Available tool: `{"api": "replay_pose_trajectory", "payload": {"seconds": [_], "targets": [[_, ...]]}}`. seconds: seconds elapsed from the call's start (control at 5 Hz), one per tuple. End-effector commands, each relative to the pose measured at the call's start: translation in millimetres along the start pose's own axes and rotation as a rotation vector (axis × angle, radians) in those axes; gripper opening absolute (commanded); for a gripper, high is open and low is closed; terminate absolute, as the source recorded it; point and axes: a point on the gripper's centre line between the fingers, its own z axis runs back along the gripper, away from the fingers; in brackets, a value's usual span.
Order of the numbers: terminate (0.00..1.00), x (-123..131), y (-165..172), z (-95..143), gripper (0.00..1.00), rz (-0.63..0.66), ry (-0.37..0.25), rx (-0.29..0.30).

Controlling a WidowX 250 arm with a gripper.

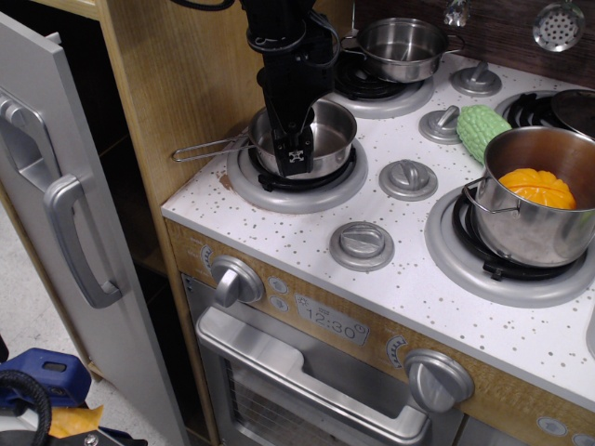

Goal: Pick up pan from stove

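The small shiny steel saucepan with a thin wire-loop handle [321, 139] sits on the front-left grey burner of the white-speckled toy stove [307, 237], unlifted. The black pincer [294, 153] straddles its near rim; whether it is clenched I cannot tell. Lifting remains.

White speckled stove [307, 237] top carrying the pan [321, 139] on the front-left burner, a two-handled pot [402, 48] behind, a deep pot [535, 200] at right, a green vegetable [483, 132] between.
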Motion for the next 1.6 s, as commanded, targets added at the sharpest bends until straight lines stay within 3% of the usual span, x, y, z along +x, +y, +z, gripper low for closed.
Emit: {"api": "replay_pose_trajectory", "payload": {"seconds": [0.0, 0.4, 1.0, 1.2, 1.4], "targets": [[0.0, 0.0, 0.0, 0.0, 1.0, 0.0, 0.0, 0.0], [0.0, -1.7, 9.3, -9.5, 1.0, -0.02, -0.019, 0.021], [0.0, -3.8, 13.7, -32.0, 1.0, -0.035, -0.042, 0.003], [0.0, -2.6, 14.2, -32.2, 0.0, -0.04, -0.038, 0.018], [0.0, -4.0, 15.3, -31.8, 0.0, -0.048, -0.041, 0.024]]}}
